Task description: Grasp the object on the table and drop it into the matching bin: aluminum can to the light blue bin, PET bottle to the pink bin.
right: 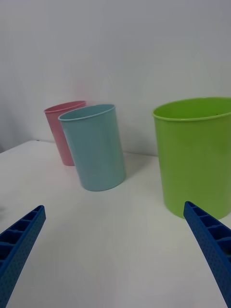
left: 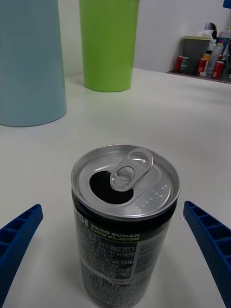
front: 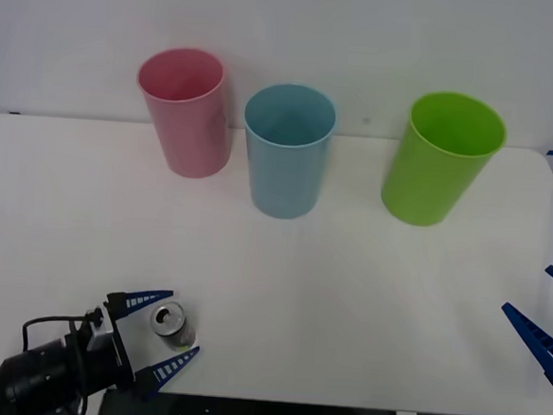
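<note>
The aluminum can stood upright near the front left corner of the white worktop, its silver top open at the pull-tab hole. The left end effector had its blue ribbed fingers spread wide, one on each side of the can, neither one touching it as far as I could see. In the left wrist view the can sat squarely between the two fingers, with a clear gap on both sides.

Well away, along the far edge of the worktop, three tall bins stood in a row: the pink bin on the left, the light blue bin just beside it, and a lime green bin farther to the right, set apart from the other two.

The right end effector hung at the right edge of the worktop, its fingers apart and holding nothing. From its wrist camera the light blue bin and the lime green bin stood ahead, the pink bin partly behind the blue one.
</note>
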Robot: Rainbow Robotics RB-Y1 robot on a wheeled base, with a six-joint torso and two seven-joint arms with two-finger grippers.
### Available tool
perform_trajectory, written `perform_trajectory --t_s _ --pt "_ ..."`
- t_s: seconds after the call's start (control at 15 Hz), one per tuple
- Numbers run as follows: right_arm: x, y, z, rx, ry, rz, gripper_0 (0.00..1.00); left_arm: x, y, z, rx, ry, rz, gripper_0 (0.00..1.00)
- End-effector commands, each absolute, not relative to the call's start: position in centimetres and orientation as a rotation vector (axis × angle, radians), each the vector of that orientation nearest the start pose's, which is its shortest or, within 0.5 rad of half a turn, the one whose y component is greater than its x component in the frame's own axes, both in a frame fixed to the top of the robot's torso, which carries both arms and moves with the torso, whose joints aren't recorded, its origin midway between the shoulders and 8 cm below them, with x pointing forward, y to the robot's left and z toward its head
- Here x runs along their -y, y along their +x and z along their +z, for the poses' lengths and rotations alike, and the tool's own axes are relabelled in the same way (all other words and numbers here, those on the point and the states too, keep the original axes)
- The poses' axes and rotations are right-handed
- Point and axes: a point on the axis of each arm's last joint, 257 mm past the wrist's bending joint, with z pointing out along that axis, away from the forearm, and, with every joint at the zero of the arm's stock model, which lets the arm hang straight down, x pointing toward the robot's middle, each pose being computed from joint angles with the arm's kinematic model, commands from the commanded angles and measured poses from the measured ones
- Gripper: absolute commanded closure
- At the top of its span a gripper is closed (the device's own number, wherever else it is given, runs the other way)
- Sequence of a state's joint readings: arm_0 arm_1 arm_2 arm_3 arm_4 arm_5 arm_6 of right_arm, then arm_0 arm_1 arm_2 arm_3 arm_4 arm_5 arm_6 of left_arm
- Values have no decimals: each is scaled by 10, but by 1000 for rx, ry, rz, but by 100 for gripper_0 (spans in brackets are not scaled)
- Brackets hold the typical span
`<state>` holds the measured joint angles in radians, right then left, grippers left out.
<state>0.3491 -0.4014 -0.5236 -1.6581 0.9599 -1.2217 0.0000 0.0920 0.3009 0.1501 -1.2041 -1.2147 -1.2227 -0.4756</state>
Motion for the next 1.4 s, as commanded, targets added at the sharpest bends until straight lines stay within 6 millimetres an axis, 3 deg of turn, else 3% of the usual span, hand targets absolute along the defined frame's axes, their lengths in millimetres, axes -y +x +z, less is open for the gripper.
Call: perform_trajectory --t_s 0.07,0.13,0.2,0.27,0.33,1.07,1.4 --pt "330 342 -169 -1441 -465 567 0 -174 368 -336 -1491 864 -630 0" --pt "330 342 -169 -1441 -465 567 0 -175 369 -336 -1491 863 -629 6" --pt "330 342 -169 -1441 -465 567 0 -175 369 -336 -1491 861 -630 53" --pt "330 342 -169 -1441 -465 567 0 -176 369 -336 -1491 862 -627 83" --pt "330 342 -169 -1441 -465 567 0 -176 369 -336 -1491 861 -627 97" --pt "330 342 -169 -1441 -465 567 0 -186 371 -333 -1497 836 -616 100" --pt "330 342 -169 -1441 -465 567 0 -192 381 -310 -1456 776 -617 100"
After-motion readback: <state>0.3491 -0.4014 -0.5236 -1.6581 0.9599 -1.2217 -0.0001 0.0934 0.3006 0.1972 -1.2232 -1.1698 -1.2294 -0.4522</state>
